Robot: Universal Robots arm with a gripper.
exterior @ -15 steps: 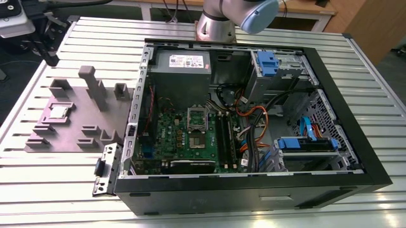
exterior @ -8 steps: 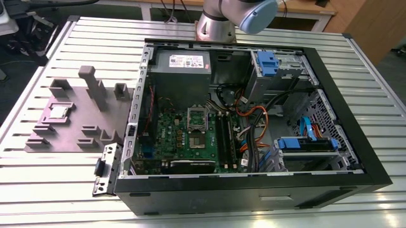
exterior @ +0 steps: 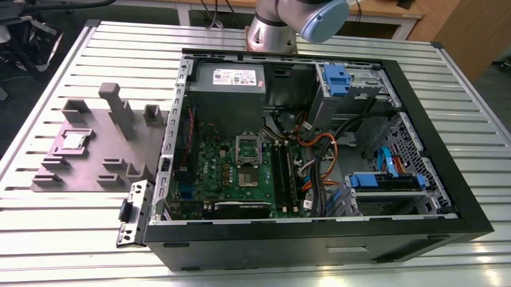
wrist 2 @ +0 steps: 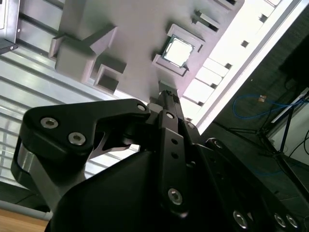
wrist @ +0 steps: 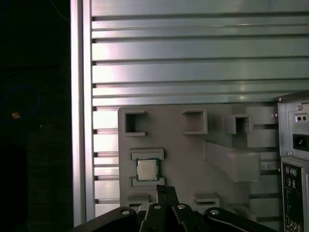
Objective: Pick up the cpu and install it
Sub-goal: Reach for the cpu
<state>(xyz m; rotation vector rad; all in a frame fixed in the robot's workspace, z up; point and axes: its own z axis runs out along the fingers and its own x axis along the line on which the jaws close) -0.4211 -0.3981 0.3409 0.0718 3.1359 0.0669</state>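
The small flat square silver-grey metal cpu chip [exterior: 74,141] lies flat, shiny top up, in a snug pocket of the grey plastic holder plate [exterior: 84,172], on the exterior view's left of the open black computer case [exterior: 279,246]. In both wrist views the chip [wrist 2: 177,50] [wrist: 146,169] shows a darker rim.

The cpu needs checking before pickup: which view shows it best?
The first wrist view: the cpu is seen squarely from above, seated in the grey fixture. The second wrist view shows it slanted and glary; the exterior view, from afar.
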